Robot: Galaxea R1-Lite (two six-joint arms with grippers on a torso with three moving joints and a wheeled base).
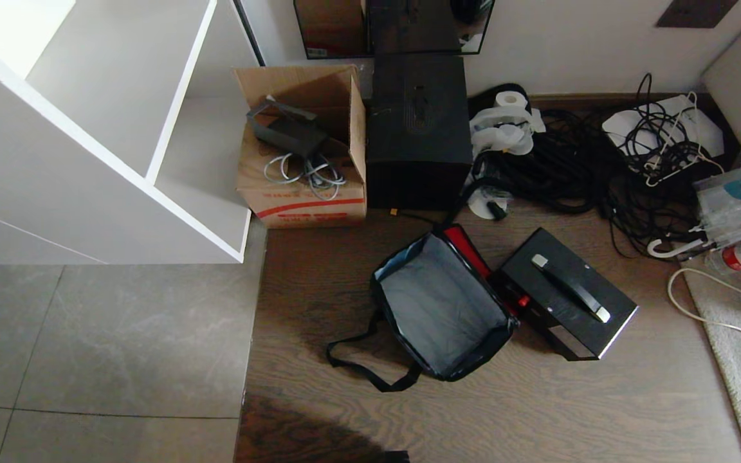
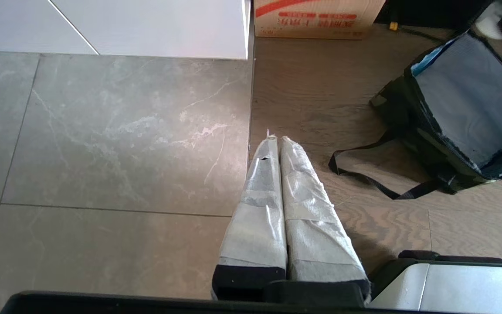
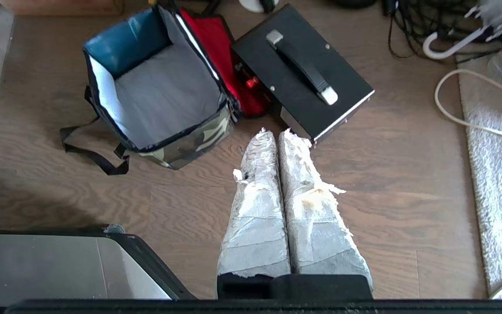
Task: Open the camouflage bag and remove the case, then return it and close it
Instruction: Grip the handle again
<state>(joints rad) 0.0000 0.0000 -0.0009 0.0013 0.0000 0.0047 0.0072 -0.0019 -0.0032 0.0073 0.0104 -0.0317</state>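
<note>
Nearest, both arms hang parked over the floor: the left gripper (image 2: 276, 138) and right gripper (image 3: 278, 132) each with fingers pressed together, holding nothing. At centre of the head view the camouflage bag (image 1: 442, 307) gapes open and empty; the case (image 1: 567, 293) lies just right, touching it. Returning and closing remain.
</note>
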